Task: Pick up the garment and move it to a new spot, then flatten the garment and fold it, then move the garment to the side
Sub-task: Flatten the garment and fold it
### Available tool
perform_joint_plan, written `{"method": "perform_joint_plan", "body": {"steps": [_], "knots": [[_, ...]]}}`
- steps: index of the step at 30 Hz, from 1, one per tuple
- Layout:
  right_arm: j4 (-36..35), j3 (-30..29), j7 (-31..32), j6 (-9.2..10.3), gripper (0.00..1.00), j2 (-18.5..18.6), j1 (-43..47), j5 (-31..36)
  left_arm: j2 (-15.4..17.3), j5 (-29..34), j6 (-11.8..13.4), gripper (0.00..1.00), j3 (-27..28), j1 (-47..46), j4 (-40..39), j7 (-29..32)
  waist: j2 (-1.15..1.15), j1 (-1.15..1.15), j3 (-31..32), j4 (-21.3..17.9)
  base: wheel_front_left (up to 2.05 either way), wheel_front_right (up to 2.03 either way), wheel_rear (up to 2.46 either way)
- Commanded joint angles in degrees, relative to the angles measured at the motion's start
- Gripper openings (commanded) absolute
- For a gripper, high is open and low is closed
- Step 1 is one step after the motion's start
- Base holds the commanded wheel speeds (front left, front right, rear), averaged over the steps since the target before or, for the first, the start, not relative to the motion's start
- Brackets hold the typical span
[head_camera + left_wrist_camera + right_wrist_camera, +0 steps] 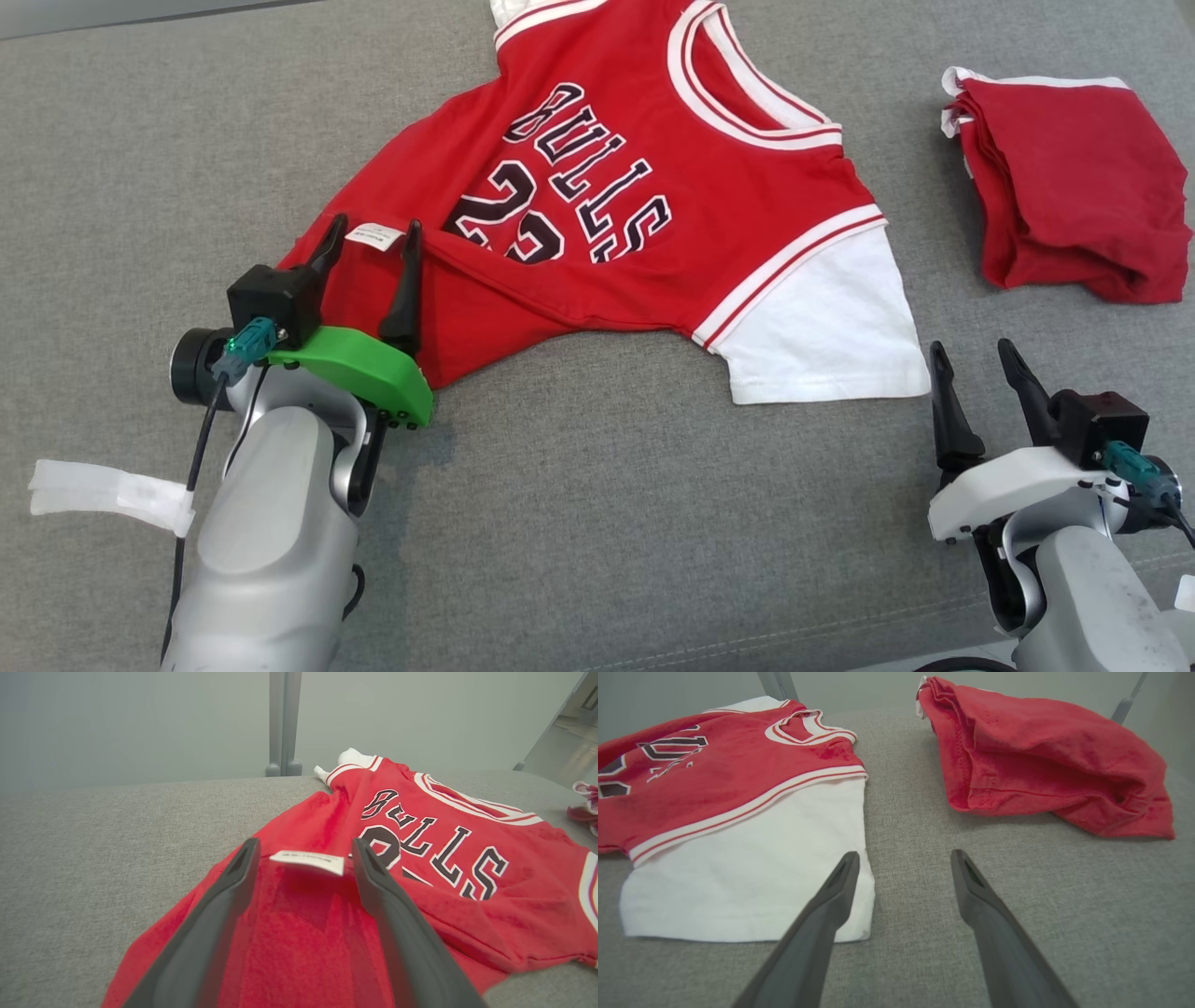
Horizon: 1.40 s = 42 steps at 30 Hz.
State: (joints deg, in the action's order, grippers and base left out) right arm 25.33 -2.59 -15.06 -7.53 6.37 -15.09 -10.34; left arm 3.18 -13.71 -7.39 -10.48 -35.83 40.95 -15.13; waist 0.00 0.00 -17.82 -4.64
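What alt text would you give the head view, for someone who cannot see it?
A red Bulls jersey with white sleeves lies spread on a grey fabric surface. The robot's open left tool sits over its hem, fingers either side of a white label; the open right tool is beside a sleeve, near a folded red garment.

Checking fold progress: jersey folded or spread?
Mostly spread: the jersey lies front up, lettering and a white sleeve flat. Only the hem corner is turned over, its inside label showing.
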Motion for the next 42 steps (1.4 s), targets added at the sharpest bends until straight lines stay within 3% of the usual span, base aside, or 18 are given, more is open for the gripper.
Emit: {"method": "perform_joint_plan", "body": {"steps": [1, 3, 12, 26, 27, 28, 29, 34, 42], "knots": [[0.04, 0.07, -0.12, 0.09, 1.0, 0.06, -0.55, -0.15, 0.21, 0.17, -0.15, 0.55, 0.26, -0.29, -0.07, 0.02, 0.0, 0.0, -0.07, -0.09, 0.0, 0.0, 0.0], [0.07, 0.07, -0.12, 0.09, 1.0, -0.03, -0.71, -0.12, 0.15, 0.18, -0.15, 0.0, 0.5, -0.31, -0.85, 0.02, 0.0, 0.0, -0.2, -0.26, 0.0, 0.0, 0.0], [0.22, -1.28, -0.12, 0.09, 1.0, -0.43, 0.23, -0.77, -0.08, -0.23, -0.15, 0.0, 0.21, 2.93, -4.14, 0.02, 0.0, 0.0, 1.4, 1.25, 0.0, 0.0, 0.0], [2.39, -2.23, -0.12, 0.09, 1.0, -1.46, 4.32, -1.99, -0.18, -0.07, 0.03, 0.0, -6.56, 22.17, -15.96, 0.03, 0.0, 0.0, 9.97, 10.62, 0.0, 0.0, 0.0], [2.55, -2.27, -0.12, 0.09, 1.0, -1.58, 4.56, -1.89, -0.09, -0.78, 0.3, 0.22, -6.63, 23.83, -16.02, 0.03, 0.0, 0.0, 10.27, 10.9, 0.0, 0.0, 0.0], [2.7, -2.31, -0.12, 0.09, 1.0, -1.71, 4.75, -1.74, -0.12, -0.9, 0.47, 0.49, -6.93, 25.31, -15.85, 0.02, 0.0, 0.0, 10.59, 11.14, 0.0, 0.0, 0.0], [2.84, -2.41, -0.12, 0.09, 1.0, -1.74, 4.94, -1.72, -0.14, -1.33, 0.54, 1.0, -7.18, 26.72, -15.45, 0.02, 0.0, 0.0, 10.9, 11.36, 0.0, 0.0, 0.0], [3.11, -2.92, -0.12, 0.09, 1.0, -1.39, 5.92, -1.86, -0.16, -2.28, 1.94, 1.0, -6.31, 31.03, -13.99, 0.01, 0.0, 0.0, 12.22, 12.0, 0.0, 0.0, 0.0], [2.28, -2.86, -0.13, 0.09, 1.0, -1.31, 5.93, -1.22, -0.16, -0.28, 3.73, 1.0, -1.2, 30.08, -14.57, 0.02, 0.0, 0.0, 14.04, 10.83, 0.0, 0.0, 0.0]]}}
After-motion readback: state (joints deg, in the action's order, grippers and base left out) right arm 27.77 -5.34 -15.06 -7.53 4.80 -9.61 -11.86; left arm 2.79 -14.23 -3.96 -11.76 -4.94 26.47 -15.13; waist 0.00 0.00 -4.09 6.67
